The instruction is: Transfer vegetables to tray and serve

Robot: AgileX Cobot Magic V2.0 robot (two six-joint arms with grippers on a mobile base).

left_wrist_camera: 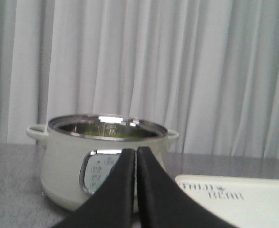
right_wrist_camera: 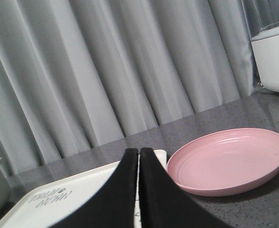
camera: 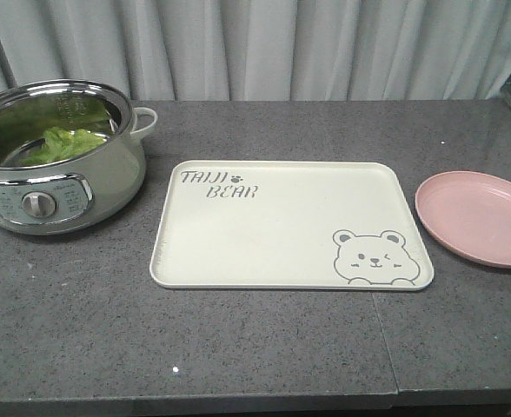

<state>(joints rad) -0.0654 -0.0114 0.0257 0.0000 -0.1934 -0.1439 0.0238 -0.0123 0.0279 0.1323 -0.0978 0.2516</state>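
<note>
The lettuce leaf [camera: 63, 144] is seen lying inside the cooking pot [camera: 82, 195], which is set just left of the tray [camera: 273, 217] on the grey table [camera: 238, 347]. A pink plate [camera: 477, 217] is placed just right of the tray, apart from it. The left gripper [left_wrist_camera: 136, 154] is held with its fingers pressed together, nothing between them, and is pointed at the pot. The right gripper [right_wrist_camera: 139, 153] is likewise closed and empty, pointed at the tray's corner nearest the plate.

Front camera overlooks the table [camera: 264, 347]. Low wrist cameras: pot [left_wrist_camera: 66, 166] beyond left fingers [left_wrist_camera: 118, 190], plate [right_wrist_camera: 225, 161] beyond right fingers [right_wrist_camera: 120, 190]; tray [camera: 282, 217] in all three.
</note>
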